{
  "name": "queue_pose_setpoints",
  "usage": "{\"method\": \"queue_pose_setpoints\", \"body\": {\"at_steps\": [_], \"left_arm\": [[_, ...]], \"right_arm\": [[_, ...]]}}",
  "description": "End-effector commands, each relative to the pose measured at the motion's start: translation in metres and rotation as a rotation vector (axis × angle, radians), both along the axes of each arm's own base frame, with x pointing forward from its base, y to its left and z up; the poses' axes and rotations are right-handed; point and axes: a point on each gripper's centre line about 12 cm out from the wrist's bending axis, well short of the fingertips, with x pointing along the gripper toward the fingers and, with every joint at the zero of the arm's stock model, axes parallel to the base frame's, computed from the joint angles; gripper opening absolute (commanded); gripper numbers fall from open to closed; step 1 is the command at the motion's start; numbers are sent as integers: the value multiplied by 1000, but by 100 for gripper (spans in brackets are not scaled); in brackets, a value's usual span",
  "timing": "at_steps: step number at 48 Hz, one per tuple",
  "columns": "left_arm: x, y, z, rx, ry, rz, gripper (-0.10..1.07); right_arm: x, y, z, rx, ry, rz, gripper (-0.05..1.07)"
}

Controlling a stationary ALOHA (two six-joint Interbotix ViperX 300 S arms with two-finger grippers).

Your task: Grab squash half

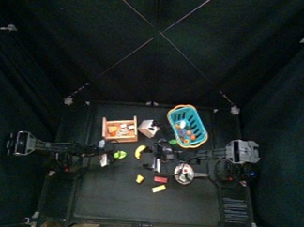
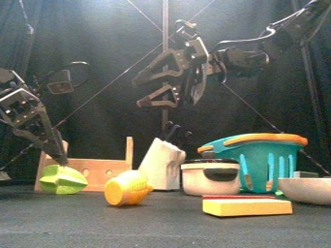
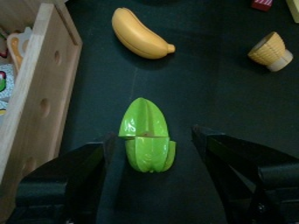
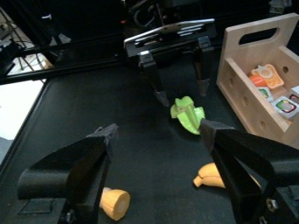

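The green squash half [image 3: 146, 136] lies on the black table [image 3: 222, 96] at lower centre of the left wrist view, between the wide-apart jaws of the left gripper [image 3: 152, 162], untouched. A wooden crate [image 3: 35, 79] stands at left, a banana [image 3: 140, 33] above. The right gripper [image 4: 158, 153] hangs apart, jaws spread, empty.

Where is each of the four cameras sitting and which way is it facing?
Top: overhead, straight down on the table; both arms show.
Front: table height, level, past the green squash half; arms hang behind.
Left wrist: over the squash half, between the open left gripper.
Right wrist: faces the left arm across the table, right gripper open.
All four share the squash half.
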Motion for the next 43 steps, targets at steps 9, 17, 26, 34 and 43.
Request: {"method": "queue_pose_setpoints", "body": {"at_steps": [9,17,26,34,43], "left_arm": [[14,2,25,-9,-28,-3,101],[14,21,63,-22,-25,58,101],[2,48,94,68,27,106,101],[4,68,104,214,29,110,101],[0,92,101,272,32,171,101]], "right_arm": [[-1,0,9,1,-23,-1,103],[-1,-1,8,14,-23,-12,103],[-4,-4,4,22,-7,-25,103],[-5,-4,1,22,15,-29,103],[-6,-5,-1,32,29,-40,103]]}}
